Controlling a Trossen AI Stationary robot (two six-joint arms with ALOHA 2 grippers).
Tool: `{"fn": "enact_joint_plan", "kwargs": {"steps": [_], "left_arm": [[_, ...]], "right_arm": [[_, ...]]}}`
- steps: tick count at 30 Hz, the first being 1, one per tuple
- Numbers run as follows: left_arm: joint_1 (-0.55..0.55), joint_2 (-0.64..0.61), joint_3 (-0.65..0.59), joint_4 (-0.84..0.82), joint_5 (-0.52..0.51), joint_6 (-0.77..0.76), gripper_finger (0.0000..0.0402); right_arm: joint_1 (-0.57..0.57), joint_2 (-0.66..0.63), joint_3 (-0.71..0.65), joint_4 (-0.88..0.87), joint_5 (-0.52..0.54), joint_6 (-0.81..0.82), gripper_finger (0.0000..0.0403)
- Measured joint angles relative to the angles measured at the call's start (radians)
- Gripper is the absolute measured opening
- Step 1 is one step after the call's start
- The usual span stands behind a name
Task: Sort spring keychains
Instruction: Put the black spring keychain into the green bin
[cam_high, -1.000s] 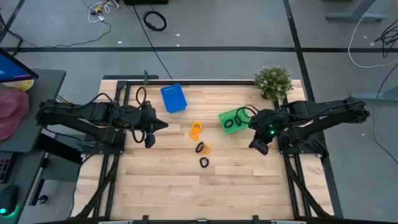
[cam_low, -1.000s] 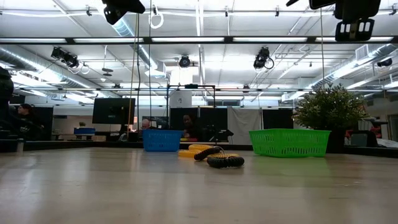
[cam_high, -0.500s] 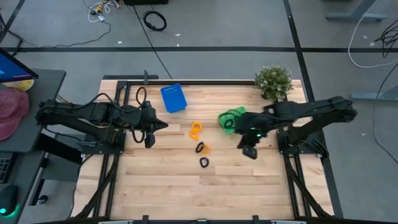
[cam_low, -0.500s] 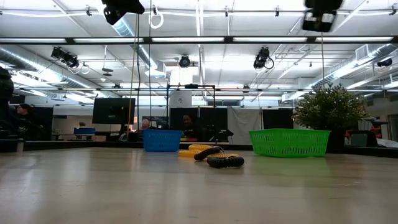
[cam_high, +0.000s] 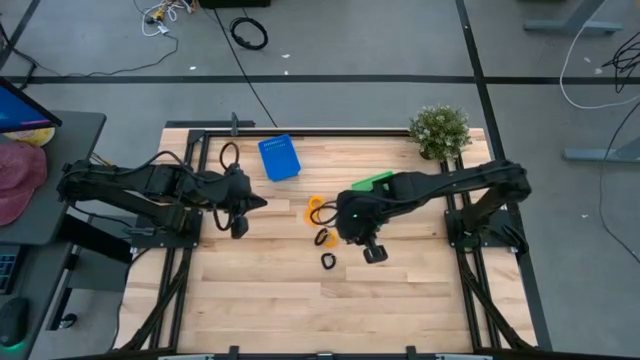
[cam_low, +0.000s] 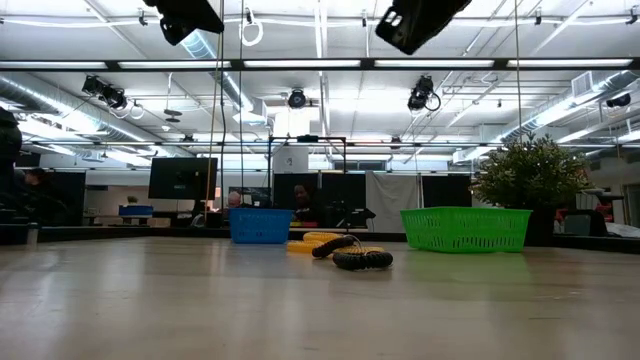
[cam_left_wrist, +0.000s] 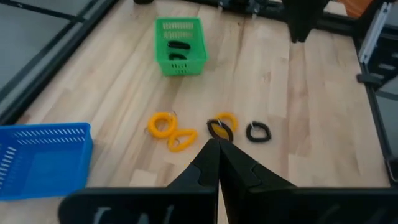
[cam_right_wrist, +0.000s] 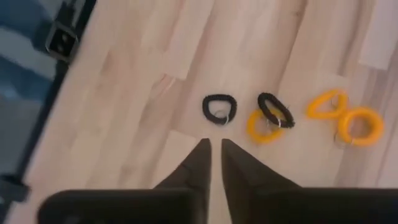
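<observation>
Above a wooden table, the right gripper reaches over the middle of the worktop, its fingers slightly parted with a narrow gap between them and nothing held. Just beyond its fingertips in the right wrist view lies a lone black spring keychain; near it a second black keychain rests against an orange keychain, and two more orange keychains lie side by side, touching, a little farther on. In the overhead view the same loose group sits at the table's centre, between the blue basket at the far edge and the green basket, which is partly covered by the right arm from above. The left wrist view shows two black keychains inside the green basket. The left gripper hangs over the table's left side, well apart from the keychains, its fingers pressed together and empty. A potted plant stands at the far right corner.
</observation>
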Motion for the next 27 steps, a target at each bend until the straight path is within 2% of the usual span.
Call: {"fn": "enact_joint_plan", "kwargs": {"steps": [8, 12, 17, 27], "left_arm": [[0.000, 0.000, 0.000, -0.033, 0.017, 0.006, 0.0005], [0.000, 0.000, 0.000, -0.038, 0.022, 0.006, 0.0005], [0.000, 0.000, 0.000, -0.039, 0.022, 0.007, 0.0005], [0.000, 0.000, 0.000, -0.039, 0.029, 0.033, 0.0005]], "right_arm": [[0.020, 0.117, 0.000, 0.025, 0.029, -0.166, 0.0161], [0.056, 0.181, 0.000, 0.039, 0.086, -0.255, 0.0200], [0.084, 0.241, 0.000, 0.060, 0.139, -0.349, 0.0212], [0.092, 0.350, 0.000, 0.156, 0.141, -0.441, 0.0191]]}}
